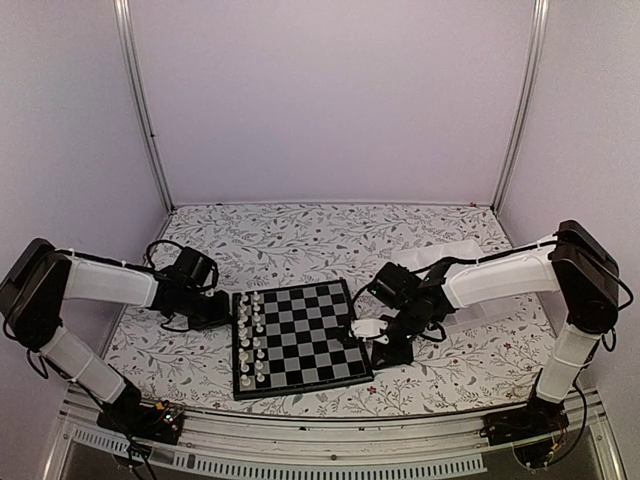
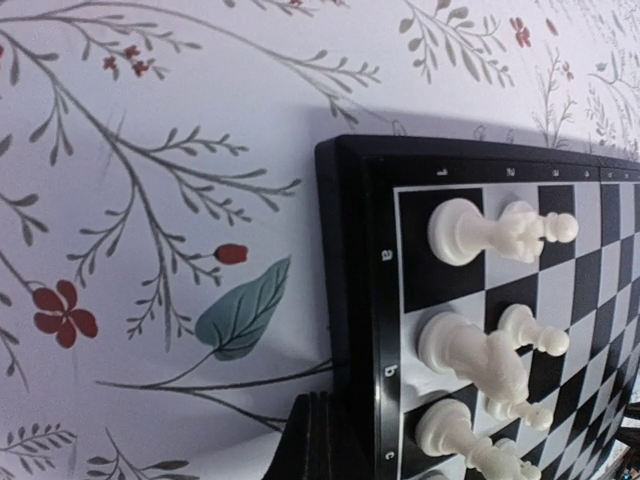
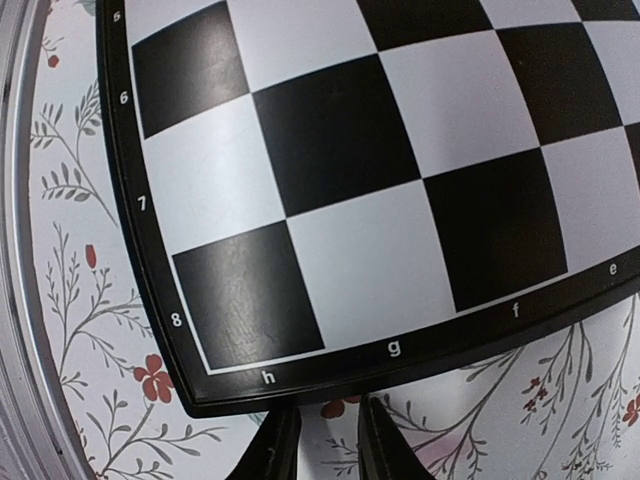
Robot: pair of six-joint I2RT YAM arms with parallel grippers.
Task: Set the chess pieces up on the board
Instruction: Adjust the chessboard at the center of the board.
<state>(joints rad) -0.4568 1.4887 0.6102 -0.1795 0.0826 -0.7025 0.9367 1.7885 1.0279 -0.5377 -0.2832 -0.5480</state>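
Board (image 1: pixel 310 340) lies mid-table, with white chessmen (image 1: pixel 250 335) in two files along its 9 o'clock side. Left gripper (image 1: pixel 215 310) sits closed at that edge. At 3 o'clock, right gripper (image 3: pixel 322 432) has jaws slightly parted, nothing visible between.

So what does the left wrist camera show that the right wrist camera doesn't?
Only the left wrist view shows white chessmen standing on the squares by the a1 corner. Only the right wrist view shows the bare h8 corner, with no pieces on its squares, and the right gripper with its fingertips slightly apart and nothing between them. Both show the board and the floral table cover.
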